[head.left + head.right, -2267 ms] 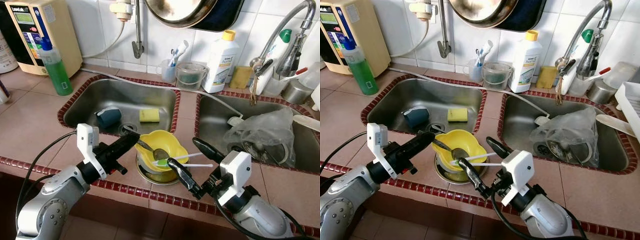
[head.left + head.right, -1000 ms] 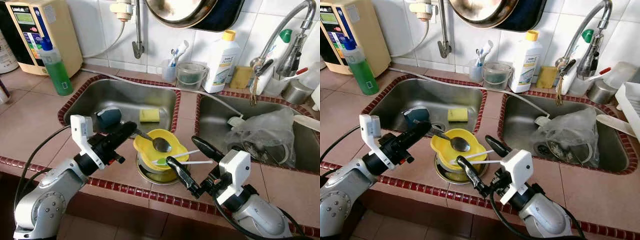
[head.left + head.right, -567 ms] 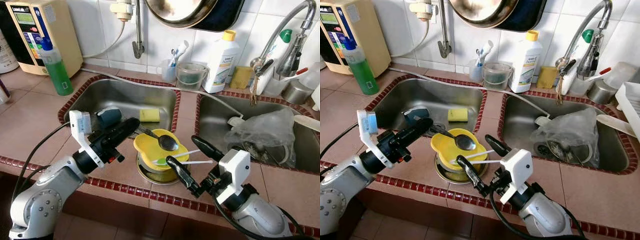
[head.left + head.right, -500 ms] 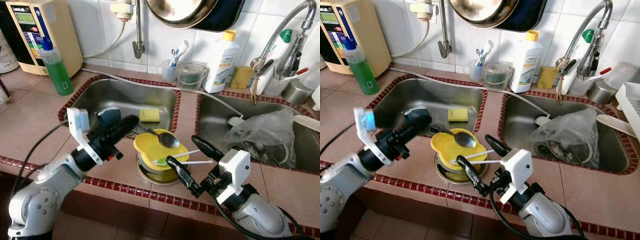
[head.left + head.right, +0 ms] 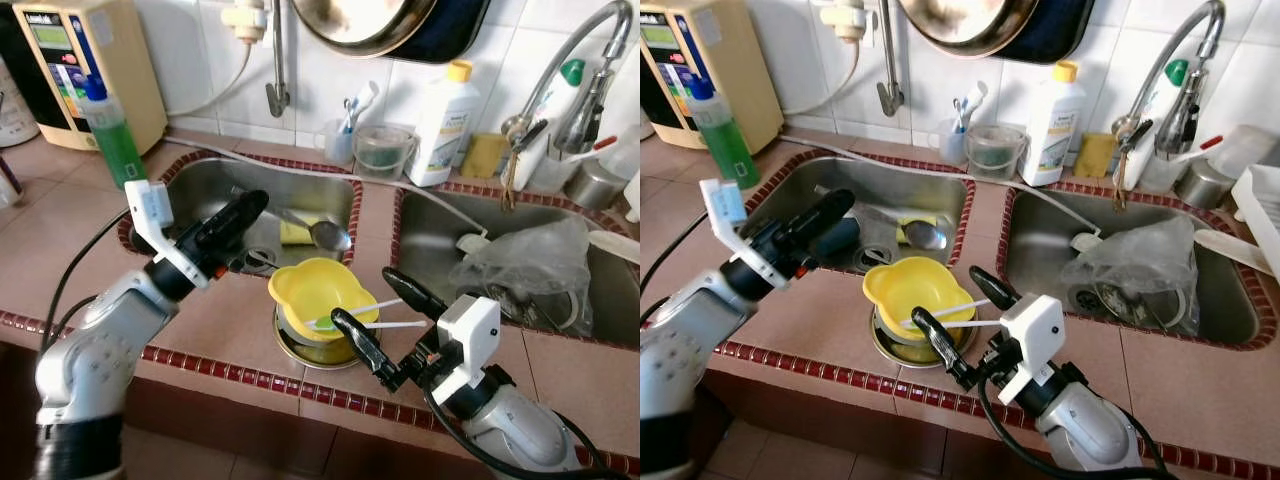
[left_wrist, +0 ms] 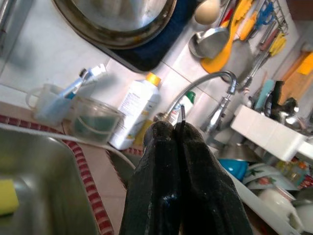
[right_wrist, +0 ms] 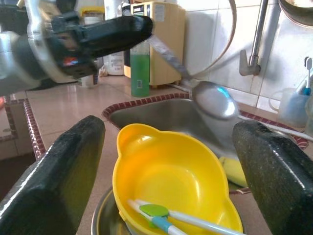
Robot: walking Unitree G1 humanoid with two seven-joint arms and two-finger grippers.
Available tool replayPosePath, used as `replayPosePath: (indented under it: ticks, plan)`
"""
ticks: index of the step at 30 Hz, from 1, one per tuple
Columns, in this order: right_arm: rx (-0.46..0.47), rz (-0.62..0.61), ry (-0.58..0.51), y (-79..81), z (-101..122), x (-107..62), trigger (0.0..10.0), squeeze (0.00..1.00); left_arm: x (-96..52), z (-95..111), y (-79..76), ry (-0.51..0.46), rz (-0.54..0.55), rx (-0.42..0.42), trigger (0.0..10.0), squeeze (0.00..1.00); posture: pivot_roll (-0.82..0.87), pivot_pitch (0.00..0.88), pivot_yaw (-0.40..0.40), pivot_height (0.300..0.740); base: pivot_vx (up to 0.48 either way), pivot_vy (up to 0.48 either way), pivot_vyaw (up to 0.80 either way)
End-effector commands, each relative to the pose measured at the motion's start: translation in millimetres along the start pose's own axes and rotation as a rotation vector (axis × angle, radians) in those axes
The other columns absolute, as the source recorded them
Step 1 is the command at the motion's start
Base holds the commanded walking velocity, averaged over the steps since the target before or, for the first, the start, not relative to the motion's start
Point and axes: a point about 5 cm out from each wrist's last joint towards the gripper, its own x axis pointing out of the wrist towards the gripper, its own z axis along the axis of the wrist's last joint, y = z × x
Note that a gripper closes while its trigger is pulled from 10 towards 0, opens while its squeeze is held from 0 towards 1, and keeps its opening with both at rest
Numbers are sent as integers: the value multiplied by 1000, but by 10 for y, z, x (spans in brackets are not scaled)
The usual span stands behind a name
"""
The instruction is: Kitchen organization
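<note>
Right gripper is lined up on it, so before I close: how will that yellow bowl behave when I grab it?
The yellow bowl looks like thin plastic, so probably light and a bit flexible under a pinch. It sits nested on a metal dish, so it may rock or slide. The toothbrush lying loose inside would likely shift or fall out if tilted. The right gripper is open around it.

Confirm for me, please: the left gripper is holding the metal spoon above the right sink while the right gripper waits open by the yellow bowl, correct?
Not quite. The left gripper holds the metal spoon above the left sink, not the right one, as the left eye view shows. The rest stands: the right gripper waits open by the yellow bowl.
</note>
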Motion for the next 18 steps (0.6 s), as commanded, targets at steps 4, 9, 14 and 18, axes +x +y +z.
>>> replayPosePath:
  ticks: [4,9,14,18]
  plan:
    - [6,-13,-11,-1,13,18,10000,0,144,-23,81,-6,30,18,10000,0,0,0,22,740,0,0,0]
    - [40,-38,-31,20,46,17,10000,0,278,-75,233,-1,75,62,10000,0,-18,0,31,740,0,0,0]
    - [70,-72,-42,30,76,-4,10000,0,392,-86,355,8,99,110,10000,0,-33,0,26,740,0,0,0]
    - [101,-129,-67,17,137,-24,10000,0,446,-53,407,9,105,139,10000,0,-32,12,17,740,0,0,0]
